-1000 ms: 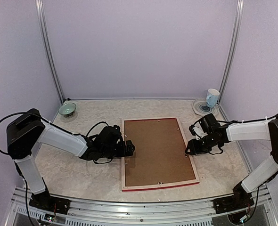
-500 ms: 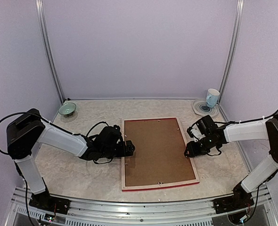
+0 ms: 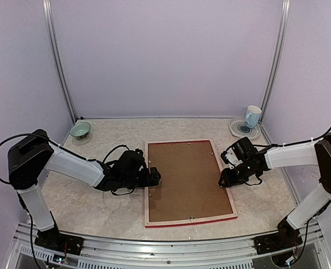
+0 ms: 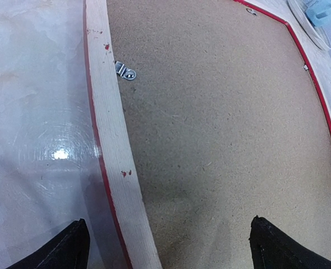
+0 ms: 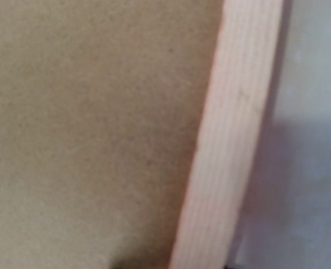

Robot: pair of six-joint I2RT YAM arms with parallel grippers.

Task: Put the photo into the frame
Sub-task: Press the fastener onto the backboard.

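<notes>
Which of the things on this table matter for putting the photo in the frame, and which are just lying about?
Part of the job:
- frame, lying face down
- brown backing board sitting in it
- metal clip on the board
- photo: not in view

Just lying about:
- green bowl
- cup
- plate under the cup

No writing, label, brand, number or sign can be read in any view. The red-edged rectangular picture frame (image 3: 191, 218), lying with its pale wood back up, and the plain brown fibreboard backing board (image 3: 188, 179) in it show no legible marks. The blue pattern on the white ceramic cup (image 3: 253, 116) and round plate (image 3: 237, 130) is too small to read.
</notes>
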